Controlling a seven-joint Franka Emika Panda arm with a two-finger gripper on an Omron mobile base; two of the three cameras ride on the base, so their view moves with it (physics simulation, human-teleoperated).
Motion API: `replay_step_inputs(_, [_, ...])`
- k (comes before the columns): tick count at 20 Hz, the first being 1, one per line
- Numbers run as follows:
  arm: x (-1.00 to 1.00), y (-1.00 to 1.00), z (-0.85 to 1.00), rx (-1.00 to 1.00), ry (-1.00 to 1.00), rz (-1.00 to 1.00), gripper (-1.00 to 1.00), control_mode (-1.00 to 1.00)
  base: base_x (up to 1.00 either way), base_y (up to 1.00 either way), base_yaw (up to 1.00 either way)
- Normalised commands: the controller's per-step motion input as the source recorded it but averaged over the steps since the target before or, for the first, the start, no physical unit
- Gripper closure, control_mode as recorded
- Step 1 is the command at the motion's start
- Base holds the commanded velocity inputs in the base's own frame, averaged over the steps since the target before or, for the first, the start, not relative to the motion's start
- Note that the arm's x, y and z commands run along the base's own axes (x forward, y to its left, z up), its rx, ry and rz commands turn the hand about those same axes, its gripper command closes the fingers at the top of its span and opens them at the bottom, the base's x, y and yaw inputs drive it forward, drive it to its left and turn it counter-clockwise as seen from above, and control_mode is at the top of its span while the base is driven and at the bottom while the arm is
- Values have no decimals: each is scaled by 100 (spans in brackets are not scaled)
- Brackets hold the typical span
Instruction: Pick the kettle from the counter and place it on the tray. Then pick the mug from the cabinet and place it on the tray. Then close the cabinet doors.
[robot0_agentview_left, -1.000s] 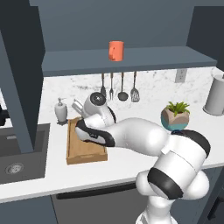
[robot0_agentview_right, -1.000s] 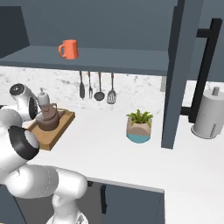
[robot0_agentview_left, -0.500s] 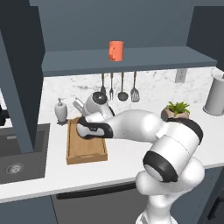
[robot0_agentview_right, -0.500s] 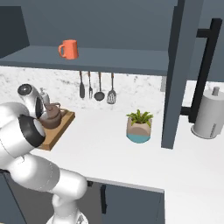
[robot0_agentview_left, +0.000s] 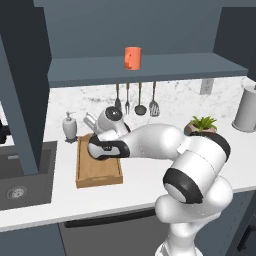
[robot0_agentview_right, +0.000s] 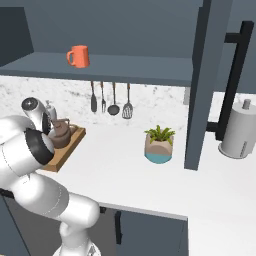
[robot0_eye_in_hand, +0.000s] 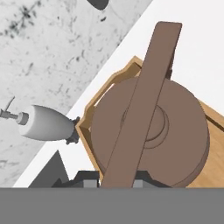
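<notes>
The kettle (robot0_eye_in_hand: 151, 131) is sitting inside the tray (robot0_agentview_left: 98, 172), toward the tray's far end near the backsplash; in the hand view its arched handle is running straight up from between the two dark fingertips. The pincer (robot0_eye_in_hand: 116, 178) is bearing down over it, its fingers flanking the base of the handle, but whether they are clamped on it or slightly apart cannot be told from these views. The tray is lying on the tabletop (robot0_agentview_right: 130, 172), with a white soap dispenser (robot0_agentview_left: 69, 127) just beside its far left corner. The mug (robot0_agentview_right: 78, 56) is standing upright on the cabinet (robot0_agentview_left: 150, 65) shelf above, well apart from the arm. One of the cabinet doors (robot0_agentview_right: 205, 85) is standing open at the right.

Judgement: the first step, setting the kettle on the tray, appears to be at or near completion. The next move calls for freeing the handle, lifting clear without dragging the kettle, then reaching up to the shelf for the mug.
</notes>
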Motion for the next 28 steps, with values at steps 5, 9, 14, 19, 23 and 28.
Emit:
replay_step_inputs(5, [0, 2, -2, 0, 0, 0, -100, -100, 0, 0, 0])
replay_step_inputs(9, [0, 3, -5, 0, 0, 0, -100, -100, 0, 0, 0])
replay_step_inputs(14, [0, 0, -2, 0, 0, 0, -100, -100, 0, 0, 0])
replay_step_inputs(19, [-2, 0, 1, 0, -1, 0, -100, -100, 0, 0, 0])
replay_step_inputs(23, [-22, 0, 28, 0, -4, 0, -100, -100, 0, 0, 0])
replay_step_inputs(28, [-26, 1, 44, -4, -3, 0, -100, -100, 0, 0, 0])
